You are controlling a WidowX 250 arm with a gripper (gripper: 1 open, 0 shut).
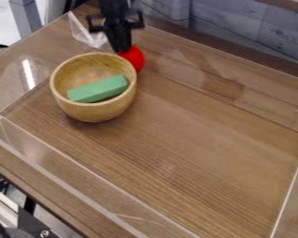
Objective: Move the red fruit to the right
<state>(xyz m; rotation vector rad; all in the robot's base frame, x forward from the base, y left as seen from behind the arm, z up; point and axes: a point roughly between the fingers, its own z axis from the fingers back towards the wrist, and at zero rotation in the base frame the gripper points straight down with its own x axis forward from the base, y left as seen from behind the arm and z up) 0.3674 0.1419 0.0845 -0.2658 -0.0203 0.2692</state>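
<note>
The red fruit [134,59] is small and glossy and sits on the wooden table just behind the right rim of the wooden bowl [77,105]. My dark gripper [120,45] comes down from above at the back left, blurred. Its fingers are closed together on the fruit's upper left side. The fruit's top is hidden behind the fingers.
A green block [98,89] lies inside the bowl. Clear acrylic walls [21,149] ring the table on all sides. Bare wood stretches right of the fruit and across the front [201,139].
</note>
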